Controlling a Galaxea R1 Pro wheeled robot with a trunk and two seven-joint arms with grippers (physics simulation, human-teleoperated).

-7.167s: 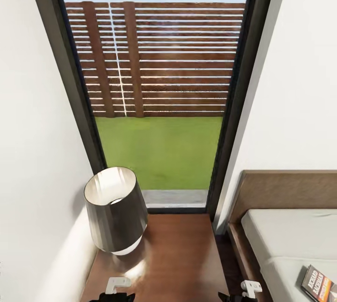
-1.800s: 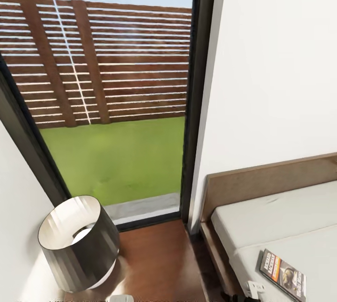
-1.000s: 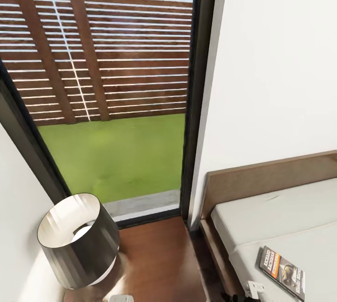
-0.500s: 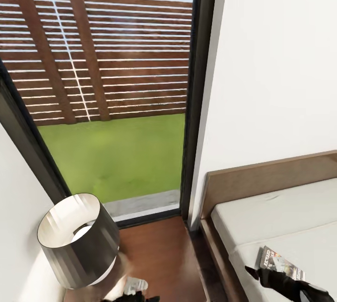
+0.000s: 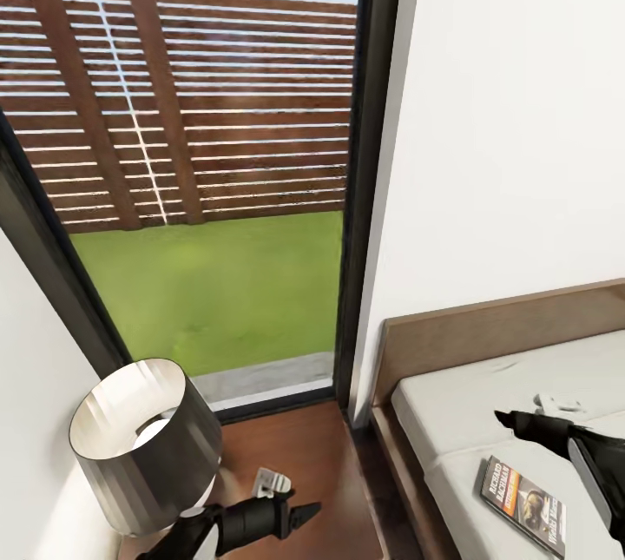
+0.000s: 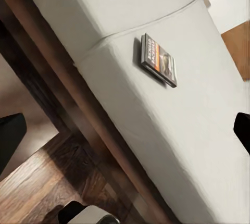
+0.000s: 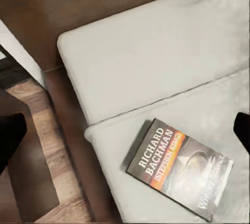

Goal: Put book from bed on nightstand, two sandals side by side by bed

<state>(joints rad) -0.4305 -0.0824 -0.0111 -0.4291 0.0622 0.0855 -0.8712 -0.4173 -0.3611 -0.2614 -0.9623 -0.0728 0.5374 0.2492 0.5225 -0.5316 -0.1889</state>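
Book [image 5: 522, 504] lies on the bed [image 5: 486, 408], not yet on the nightstand [image 5: 304, 464]; right pincer [image 5: 512, 421] hovers above it released, left pincer [image 5: 299, 514] likewise empty; sandals outstanding.

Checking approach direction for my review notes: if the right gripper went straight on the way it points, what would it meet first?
Probably the book lying flat on the bed; the wrist view looks down on it between open fingers, though depth is uncertain.

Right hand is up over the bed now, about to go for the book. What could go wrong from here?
The book lies flat on the soft mattress, so the open right hand may push it along instead of getting under an edge. Later, the lamp crowds the nightstand, and the left hand hovers over it too.
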